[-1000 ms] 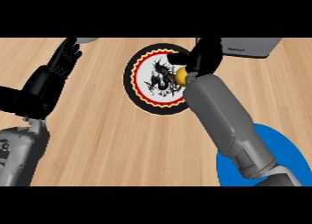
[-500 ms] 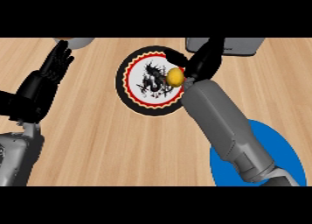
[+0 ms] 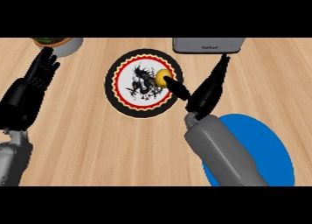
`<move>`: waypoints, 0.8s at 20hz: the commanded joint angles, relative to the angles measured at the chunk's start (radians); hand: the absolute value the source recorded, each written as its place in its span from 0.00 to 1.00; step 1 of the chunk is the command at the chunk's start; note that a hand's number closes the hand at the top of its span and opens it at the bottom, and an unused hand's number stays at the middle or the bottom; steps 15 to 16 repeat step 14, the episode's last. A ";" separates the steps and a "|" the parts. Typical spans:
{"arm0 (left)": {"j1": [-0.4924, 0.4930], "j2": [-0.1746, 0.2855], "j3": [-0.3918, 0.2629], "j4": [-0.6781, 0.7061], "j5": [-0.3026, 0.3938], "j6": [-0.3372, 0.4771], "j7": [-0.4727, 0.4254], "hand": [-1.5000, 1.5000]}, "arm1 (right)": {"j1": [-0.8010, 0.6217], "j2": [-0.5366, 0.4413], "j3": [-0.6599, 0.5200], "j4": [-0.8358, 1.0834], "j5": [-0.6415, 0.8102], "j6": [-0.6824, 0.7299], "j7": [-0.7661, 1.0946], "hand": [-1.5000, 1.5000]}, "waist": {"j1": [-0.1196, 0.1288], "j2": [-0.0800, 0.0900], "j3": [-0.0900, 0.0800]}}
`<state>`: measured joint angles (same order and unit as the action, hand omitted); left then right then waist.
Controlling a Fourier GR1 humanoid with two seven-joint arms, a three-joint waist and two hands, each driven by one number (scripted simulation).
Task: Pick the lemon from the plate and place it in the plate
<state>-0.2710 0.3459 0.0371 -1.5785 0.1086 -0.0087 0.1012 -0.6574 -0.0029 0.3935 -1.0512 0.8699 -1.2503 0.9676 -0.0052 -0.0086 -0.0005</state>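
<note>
My left hand [image 3: 28,94] rests at the left side of the counter [image 3: 87,131], fingers straight, pointing up and slightly apart, holding nothing. Just beyond its fingertips, at the upper edge, sits a pale round pot [image 3: 69,47], cut off by the view, with something green and brown in it that I cannot make out.

Near the middle lies the patterned plate [image 3: 113,83]: black rim, then a red and yellow zigzag ring, then a white centre with a black inky figure. The lemon [image 3: 161,77] lies in this plate, on the right part of the white centre. It is small, rounded and plain yellow, and the part of it towards my right hand is hidden by my thumb.

My right hand [image 3: 206,94] comes in from the lower right and stands spread open. The thumb [image 3: 177,89] reaches left over the plate's rim with its tip against the lemon, while the fingers [image 3: 217,72] point up and away, clear of the fruit. The hand is not closed on the lemon.

A grey flat box [image 3: 206,44] sits at the upper edge above those fingers. At the lower right lies a plain blue plate [image 3: 268,144] with nothing in the part I can see; my right forearm covers its left side.
</note>
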 commanded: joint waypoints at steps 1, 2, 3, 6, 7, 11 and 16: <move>0.002 0.027 0.034 -0.029 0.020 -0.017 0.044 0.50 | 0.193 0.003 0.044 -0.217 0.135 0.007 0.054 0.00 | -0.021 -0.005 -0.001; -0.005 0.000 0.014 -0.021 -0.002 0.000 0.027 0.50 | 0.255 0.003 0.050 -0.269 0.164 0.020 0.049 0.00 | -0.021 -0.002 0.000; 0.021 0.009 0.028 -0.010 0.005 -0.030 -0.002 0.50 | 0.263 0.003 0.015 -0.321 0.206 0.077 0.061 0.00 | -0.011 0.001 0.000; 0.059 -0.005 0.016 -0.063 -0.016 -0.014 -0.022 0.50 | 0.445 0.003 0.061 -0.498 0.255 0.139 0.067 0.00 | -0.016 0.000 0.000; 0.003 -0.026 0.019 0.000 -0.014 -0.009 -0.002 0.50 | 0.448 0.003 0.040 -0.536 0.277 0.167 0.058 0.00 | -0.011 0.004 0.000; -0.004 -0.022 0.014 -0.003 -0.029 -0.024 0.004 0.50 | 0.633 0.002 0.128 -0.634 0.342 0.156 0.053 0.00 | -0.009 0.005 0.000; 0.012 -0.018 0.035 -0.023 -0.021 -0.037 0.003 0.50 | 0.688 -0.001 0.092 -0.732 0.398 0.246 0.038 0.00 | -0.005 0.006 0.000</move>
